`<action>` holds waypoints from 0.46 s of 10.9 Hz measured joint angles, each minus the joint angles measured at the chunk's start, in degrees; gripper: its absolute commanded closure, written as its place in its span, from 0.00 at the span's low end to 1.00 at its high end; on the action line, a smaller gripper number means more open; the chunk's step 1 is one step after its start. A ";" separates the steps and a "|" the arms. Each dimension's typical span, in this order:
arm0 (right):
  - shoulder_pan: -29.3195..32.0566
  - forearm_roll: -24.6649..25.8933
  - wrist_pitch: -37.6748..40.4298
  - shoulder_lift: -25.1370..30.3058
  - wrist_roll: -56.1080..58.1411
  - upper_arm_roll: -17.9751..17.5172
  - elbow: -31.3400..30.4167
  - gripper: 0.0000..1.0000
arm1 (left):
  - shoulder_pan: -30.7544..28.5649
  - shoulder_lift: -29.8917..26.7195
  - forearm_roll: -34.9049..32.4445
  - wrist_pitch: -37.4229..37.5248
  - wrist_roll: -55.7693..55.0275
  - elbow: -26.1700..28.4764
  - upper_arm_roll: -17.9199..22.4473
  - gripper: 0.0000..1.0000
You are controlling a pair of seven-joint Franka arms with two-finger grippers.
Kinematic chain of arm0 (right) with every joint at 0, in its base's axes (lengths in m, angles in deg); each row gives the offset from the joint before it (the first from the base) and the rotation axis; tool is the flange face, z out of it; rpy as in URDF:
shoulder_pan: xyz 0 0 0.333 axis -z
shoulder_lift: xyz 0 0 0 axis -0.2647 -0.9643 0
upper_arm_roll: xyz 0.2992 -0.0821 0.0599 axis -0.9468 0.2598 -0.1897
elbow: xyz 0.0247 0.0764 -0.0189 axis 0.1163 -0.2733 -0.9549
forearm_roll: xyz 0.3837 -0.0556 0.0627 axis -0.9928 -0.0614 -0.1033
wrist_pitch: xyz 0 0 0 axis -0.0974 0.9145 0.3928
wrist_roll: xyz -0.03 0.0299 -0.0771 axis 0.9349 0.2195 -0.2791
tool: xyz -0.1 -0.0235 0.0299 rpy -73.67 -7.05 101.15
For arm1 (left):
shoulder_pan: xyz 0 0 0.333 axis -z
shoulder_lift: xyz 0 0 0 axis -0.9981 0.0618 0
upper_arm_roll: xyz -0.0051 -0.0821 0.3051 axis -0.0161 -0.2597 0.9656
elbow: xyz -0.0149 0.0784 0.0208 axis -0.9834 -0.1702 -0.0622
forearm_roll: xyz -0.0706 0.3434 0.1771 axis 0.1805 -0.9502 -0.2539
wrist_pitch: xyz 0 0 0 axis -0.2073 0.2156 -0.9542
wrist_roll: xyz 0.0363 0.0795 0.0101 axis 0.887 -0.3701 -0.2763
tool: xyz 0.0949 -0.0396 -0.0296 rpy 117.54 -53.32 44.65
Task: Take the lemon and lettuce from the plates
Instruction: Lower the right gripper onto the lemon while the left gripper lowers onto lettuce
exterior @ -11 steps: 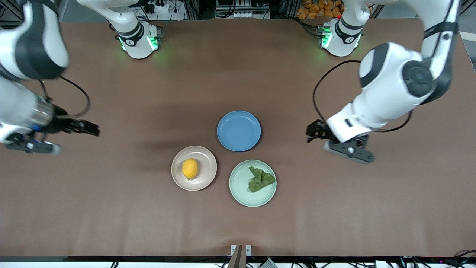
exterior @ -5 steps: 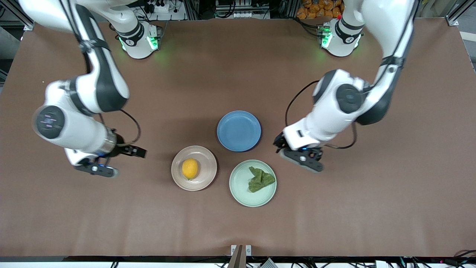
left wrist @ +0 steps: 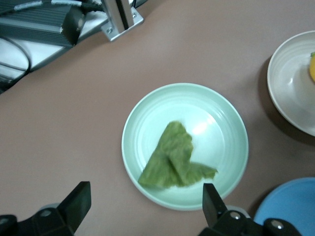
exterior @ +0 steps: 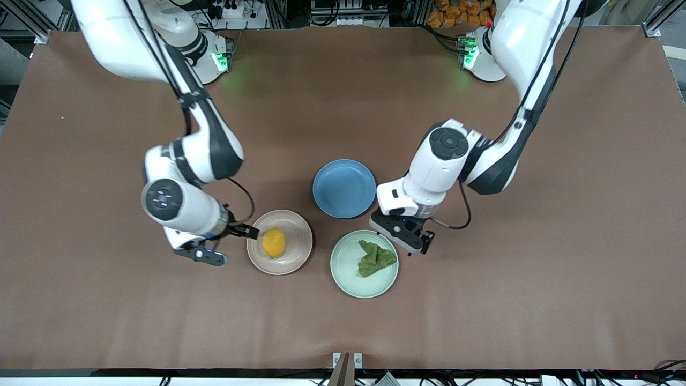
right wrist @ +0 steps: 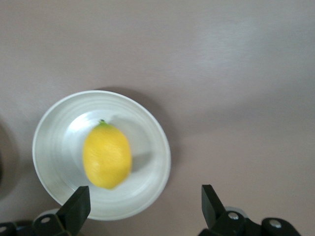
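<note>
The lemon [exterior: 274, 242] lies on the beige-pink plate [exterior: 300, 256]. The lettuce [exterior: 377, 259] lies on the mint-green plate [exterior: 343, 273]. My right gripper [exterior: 244, 235] is open and empty, over the beige-pink plate's edge toward the right arm's end of the table. In the right wrist view the lemon [right wrist: 107, 156] and its plate [right wrist: 158, 142] show just ahead of the open right gripper [right wrist: 143, 204]. My left gripper [exterior: 405, 238] is open and empty over the mint-green plate's edge. In the left wrist view the lettuce [left wrist: 172, 160] on its plate [left wrist: 132, 123] lies just ahead of the left gripper [left wrist: 146, 197].
A blue plate [exterior: 344, 188] with nothing on it sits farther from the front camera than the two other plates, between both arms. It also shows in the left wrist view [left wrist: 290, 206]. The brown table [exterior: 482, 311] is bare around the plates.
Both arms have swung in from the table's ends toward the middle. The right gripper has come to the lemon's plate and the left gripper to the lettuce's plate.
</note>
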 measured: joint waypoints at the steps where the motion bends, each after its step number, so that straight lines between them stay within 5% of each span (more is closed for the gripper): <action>1: -0.93 0.00 -2.43 -2.13 -1.26 0.01 1.07 0.00 | 0.14 2.51 -1.52 -5.19 0.04 0.06 0.09 0.00; 5: -2.26 0.00 -8.06 -6.68 -3.05 0.03 2.23 0.00 | 1.04 11.58 -3.50 -20.04 0.17 -0.16 0.34 0.00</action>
